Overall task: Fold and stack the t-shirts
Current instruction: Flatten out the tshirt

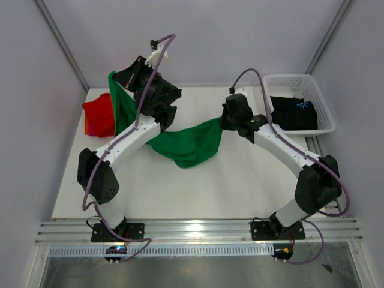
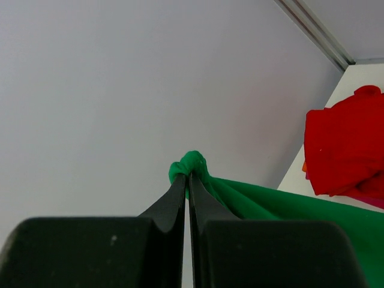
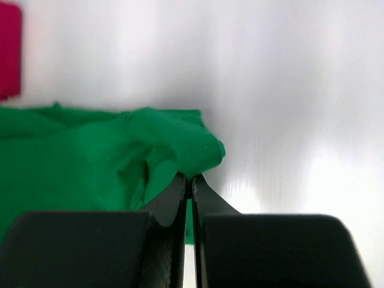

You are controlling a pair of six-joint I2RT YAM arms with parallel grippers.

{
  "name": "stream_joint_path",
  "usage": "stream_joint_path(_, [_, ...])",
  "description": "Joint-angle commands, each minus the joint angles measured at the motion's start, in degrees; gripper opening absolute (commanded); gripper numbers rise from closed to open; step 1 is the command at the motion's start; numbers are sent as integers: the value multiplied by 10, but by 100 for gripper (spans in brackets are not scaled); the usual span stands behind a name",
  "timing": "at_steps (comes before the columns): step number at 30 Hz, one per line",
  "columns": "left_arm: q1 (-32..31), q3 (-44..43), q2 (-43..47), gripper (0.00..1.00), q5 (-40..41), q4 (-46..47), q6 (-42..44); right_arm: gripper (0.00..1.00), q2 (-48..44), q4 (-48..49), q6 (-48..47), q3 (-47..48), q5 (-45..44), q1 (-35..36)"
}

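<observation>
At the far left of the bench (image 1: 180, 198) we see the red t-shirt (image 1: 98, 114) lying in a bunch, with a sliver of magenta-pink cloth (image 2: 373, 193) showing under its edge. Just beside it, the left pincer (image 2: 187, 177) is raised toward the back wall and clenched on a knot of the green t-shirt (image 1: 189, 144), a tuft of cloth poking out above the tips. From there the shirt hangs down, sags onto the middle of the bench and rises again to the right pincer (image 3: 189, 179). That one sits lower and is likewise clamped on a bunched corner. Further right, right beside the right arm, the black t-shirt (image 1: 293, 113) lies in the white basket (image 1: 325, 105).

We judge the step in hand to be spreading the green shirt before its first fold. The next move calls for bringing the two grips level, drawing them apart until the sag is gone, and then lowering the cloth flat without dragging it into the red pile.
</observation>
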State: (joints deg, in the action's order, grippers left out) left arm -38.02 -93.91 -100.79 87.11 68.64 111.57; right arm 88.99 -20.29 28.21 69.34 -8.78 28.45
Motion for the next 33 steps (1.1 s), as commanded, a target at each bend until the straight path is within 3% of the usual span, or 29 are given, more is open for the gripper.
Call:
stream_joint_path(1, [-2, -39, 2, 0, 126, 198, 31, 3, -5, -31, -81, 127, -154, -9])
stream_joint_path(10, [3, -30, 25, 0, 125, 198, 34, 3, 23, -77, -131, 348, -182, -88])
stream_joint_path(18, [11, -38, 24, 0, 117, 198, 37, 3, 50, -106, -202, 501, -287, -108])
stream_joint_path(28, [36, -46, 46, 0, 126, 199, 11, 3, -3, -142, -228, 626, -327, -141])
stream_joint_path(33, [35, -97, 51, 0, 126, 198, 7, 3, -60, -136, -220, 633, -301, -141])
